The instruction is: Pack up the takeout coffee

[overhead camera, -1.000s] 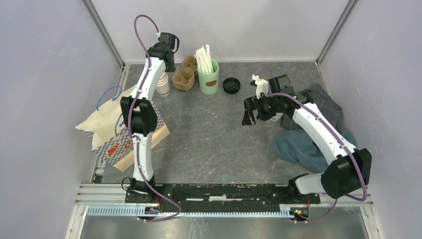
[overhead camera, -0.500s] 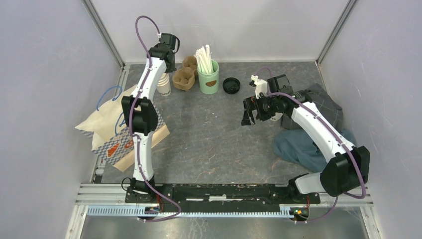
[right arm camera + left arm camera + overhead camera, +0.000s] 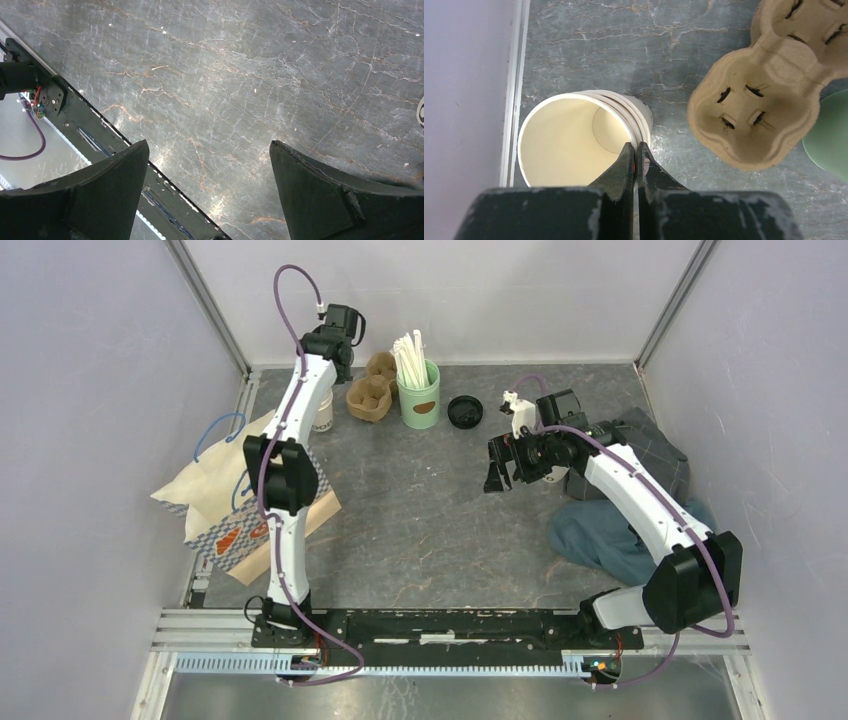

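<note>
Top view above and behind the arm bases, whole table in frame, left wrist close over stacked cups and pulp carrier at the far left corner, right wrist higher, facing the near-edge rail.

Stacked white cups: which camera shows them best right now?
The left wrist view. It looks down into the stacked cups, showing the open mouth and nested rims, with the left fingers pinched on the rim's right side. The top external view shows only a sliver beside the left arm. The right wrist view misses them.
</note>
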`<action>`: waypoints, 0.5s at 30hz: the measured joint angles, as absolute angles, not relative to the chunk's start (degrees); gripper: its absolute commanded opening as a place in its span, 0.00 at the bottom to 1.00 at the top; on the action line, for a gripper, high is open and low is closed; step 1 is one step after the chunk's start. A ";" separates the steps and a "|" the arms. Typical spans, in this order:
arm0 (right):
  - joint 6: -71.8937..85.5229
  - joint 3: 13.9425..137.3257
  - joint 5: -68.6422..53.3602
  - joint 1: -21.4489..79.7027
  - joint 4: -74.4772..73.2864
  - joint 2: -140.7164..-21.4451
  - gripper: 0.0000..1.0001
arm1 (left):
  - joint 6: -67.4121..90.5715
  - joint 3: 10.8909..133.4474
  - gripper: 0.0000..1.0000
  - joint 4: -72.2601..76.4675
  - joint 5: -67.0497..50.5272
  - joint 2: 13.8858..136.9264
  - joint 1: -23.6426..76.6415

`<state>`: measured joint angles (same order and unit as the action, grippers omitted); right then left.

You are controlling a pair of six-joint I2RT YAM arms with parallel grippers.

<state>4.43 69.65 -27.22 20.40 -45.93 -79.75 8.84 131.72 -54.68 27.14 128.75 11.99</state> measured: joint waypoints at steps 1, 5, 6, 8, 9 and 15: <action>4.43 69.65 -27.29 20.49 -45.91 -79.75 0.98 | 8.84 131.72 0.02 -54.87 28.01 128.35 12.23; 4.43 69.65 -27.66 20.86 -45.80 -79.77 0.98 | 8.93 131.76 0.02 -55.18 27.14 126.21 12.32; 4.43 69.65 -27.86 20.99 -45.74 -79.79 0.98 | 8.95 133.03 0.02 -56.27 28.36 126.06 12.40; 4.43 69.65 -28.05 21.21 -45.71 -79.81 0.98 | 8.99 133.56 0.02 -56.73 31.22 125.89 12.75; 4.43 69.65 -28.12 21.32 -45.71 -79.81 0.98 | 9.41 133.29 0.02 -56.84 31.35 125.54 12.64; 4.40 69.65 -28.25 21.65 -45.54 -79.81 0.98 | 12.16 132.11 0.02 -58.72 28.10 125.10 10.61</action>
